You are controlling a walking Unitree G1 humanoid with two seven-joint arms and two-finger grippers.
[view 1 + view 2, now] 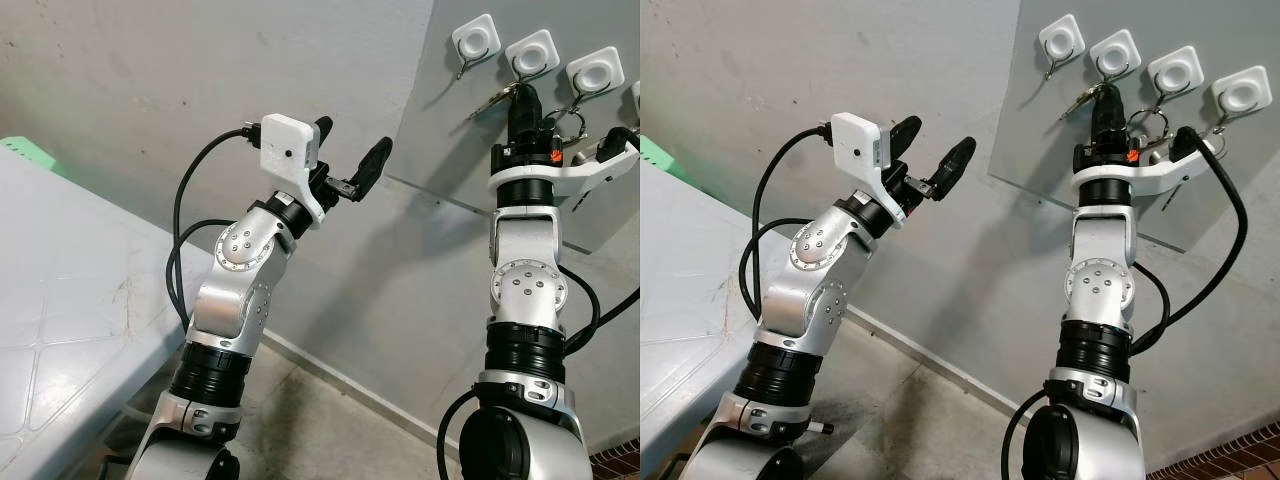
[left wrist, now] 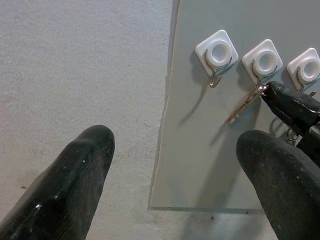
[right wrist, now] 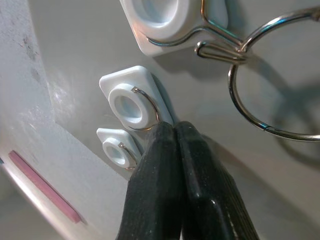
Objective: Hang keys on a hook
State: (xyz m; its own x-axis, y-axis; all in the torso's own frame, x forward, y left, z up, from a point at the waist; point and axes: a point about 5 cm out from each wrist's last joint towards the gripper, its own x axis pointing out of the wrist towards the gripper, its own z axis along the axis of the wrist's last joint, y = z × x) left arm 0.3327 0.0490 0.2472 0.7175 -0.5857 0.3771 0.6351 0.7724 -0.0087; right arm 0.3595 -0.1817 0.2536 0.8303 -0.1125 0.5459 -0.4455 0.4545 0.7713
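Observation:
Several white square hooks hang in a row on a grey board. My right gripper is raised to the second hook with its fingers pressed together. A metal key sticks out sideways from its tips, just under that hook. In the right wrist view the shut fingers hide the key. A key ring with keys on it hangs from the third hook. The first hook is bare. My left gripper is open in the air, left of the board and holding nothing.
A pale table stands at the left with a green object behind it. The grey wall is close ahead. Concrete floor lies below, and the fourth hook is at the far right.

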